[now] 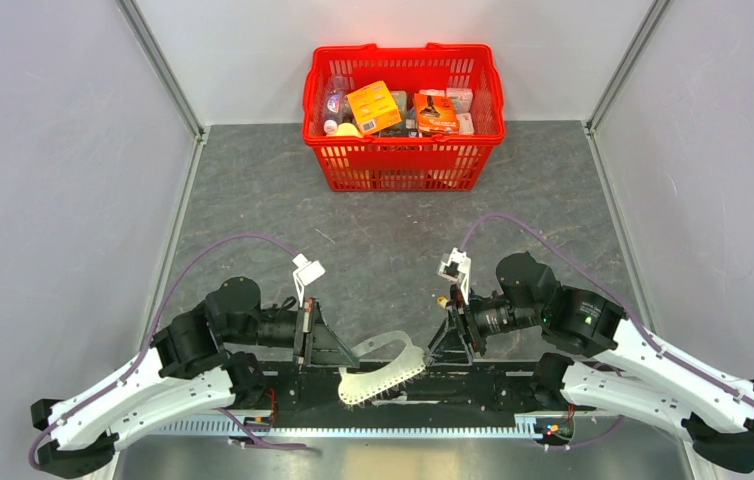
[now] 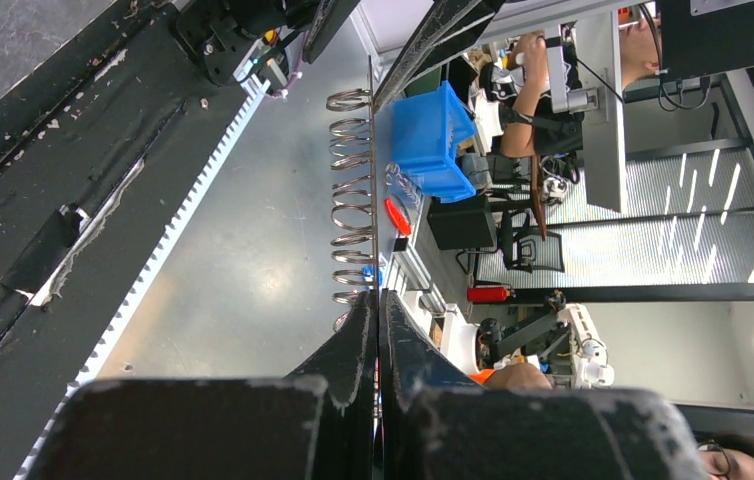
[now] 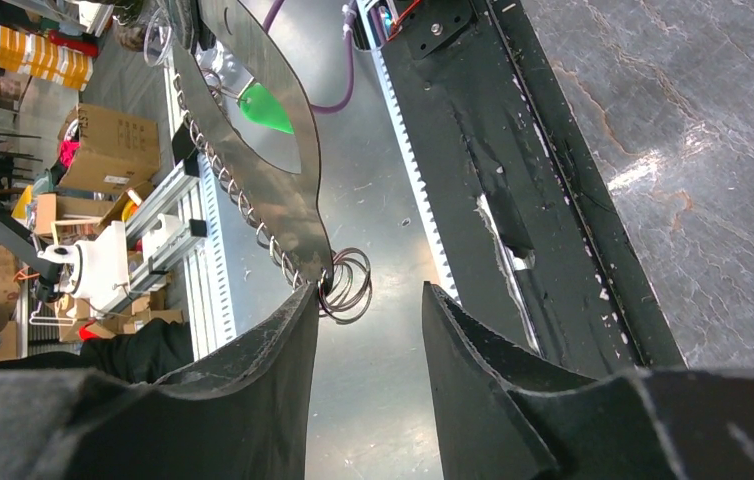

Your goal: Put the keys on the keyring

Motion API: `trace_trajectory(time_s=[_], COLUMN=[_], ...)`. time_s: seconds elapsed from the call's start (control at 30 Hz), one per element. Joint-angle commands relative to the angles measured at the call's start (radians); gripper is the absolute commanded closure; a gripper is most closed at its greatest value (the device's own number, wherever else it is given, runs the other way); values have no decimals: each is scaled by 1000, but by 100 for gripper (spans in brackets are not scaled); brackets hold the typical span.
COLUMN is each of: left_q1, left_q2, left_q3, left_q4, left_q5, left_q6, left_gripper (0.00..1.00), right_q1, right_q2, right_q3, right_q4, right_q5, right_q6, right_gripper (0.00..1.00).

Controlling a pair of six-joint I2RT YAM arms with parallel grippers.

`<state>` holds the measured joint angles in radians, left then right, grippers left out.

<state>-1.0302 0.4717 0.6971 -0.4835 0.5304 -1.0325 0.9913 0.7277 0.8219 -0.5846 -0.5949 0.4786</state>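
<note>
Keyring [image 1: 378, 378] hangs between the arms at the near edge of the table [image 1: 373, 230], left gripper [image 2: 377, 305] pressed shut on its strap [image 2: 374, 150] to steady it, right gripper [image 3: 371, 290] spread just beside the end ring [image 3: 348, 283], probably lining up, green key [image 3: 265, 108] on the metal surface beyond the strap.

1. I can read no lettering anywhere.
2. Boxes [image 1: 373, 107] in the red basket [image 1: 403, 168], far beyond my right tool [image 1: 435, 350]: print too small.
3. Cardboard box [image 3: 108, 150] left of that tool: marking blurred.

Bright, even light (soft shadows)
</note>
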Motion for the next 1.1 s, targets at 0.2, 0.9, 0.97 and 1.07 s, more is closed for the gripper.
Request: trace_trajectory(time_s=[0.2,0.9,0.97,1.07], left_q1=[-5,-4,-5,-5], left_q2=[30,99,103,116], left_q3=[33,0,-10,-22], left_q4=[81,383,411,450], left_q5=[-29,-585,-649,-741], left_q6=[-30,3,2,0], left_gripper=[98,98,98,98], right_q1=[4,4,4,5], right_q2=[-20,94,117,158], right_q3=[160,280,297,307], right_q4=[-34,-60,-48,-9], right_q5=[29,362,347,300], right_q6=[34,222,223,241], right_gripper=[45,45,46,47])
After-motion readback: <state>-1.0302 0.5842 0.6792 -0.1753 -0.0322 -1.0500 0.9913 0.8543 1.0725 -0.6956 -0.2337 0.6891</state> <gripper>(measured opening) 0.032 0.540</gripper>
